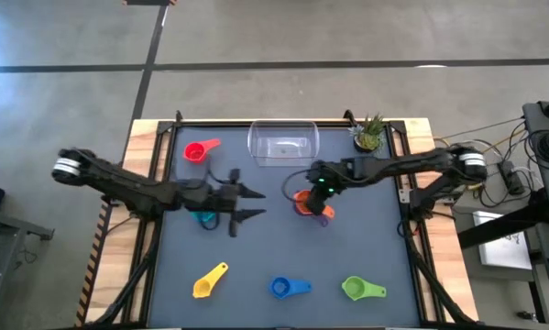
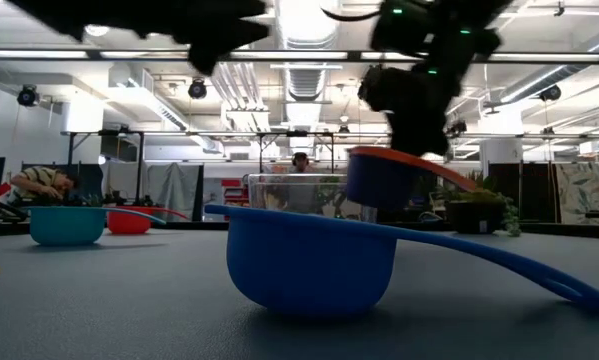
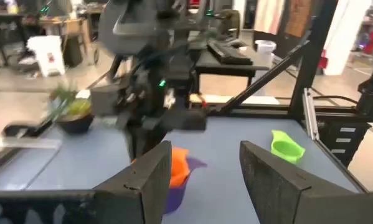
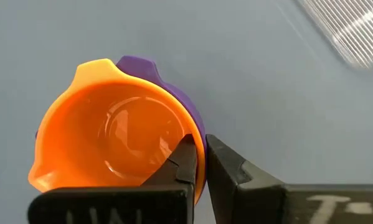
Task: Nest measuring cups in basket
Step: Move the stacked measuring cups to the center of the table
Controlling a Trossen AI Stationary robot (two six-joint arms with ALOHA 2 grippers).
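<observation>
An orange measuring cup (image 4: pixel 111 134) sits nested in a purple one (image 4: pixel 174 90). My right gripper (image 1: pixel 316 194) is shut on the pair, near the table's middle and in front of the clear basket (image 1: pixel 283 144). My left gripper (image 1: pixel 252 203) stands open to their left, above a teal cup (image 1: pixel 203 218), with nothing between its fingers. A red cup (image 1: pixel 199 151) rests on the table left of the basket. Yellow (image 1: pixel 210 281), blue (image 1: pixel 288 288) and green (image 1: pixel 361 290) cups lie along the near edge. My right gripper pinches the nested cups' wall (image 4: pixel 197 163). One finger is inside the orange cup and the other outside the purple cup. The fingers slant down from above. In the low view the pair (image 2: pixel 384 182) hangs clear of the table, mouth up.
A small potted plant (image 1: pixel 370 136) stands at the far right corner beside the basket. Raised rails (image 1: pixel 155 183) run along the table's sides. Bare grey table lies between the held cups and the near row of cups.
</observation>
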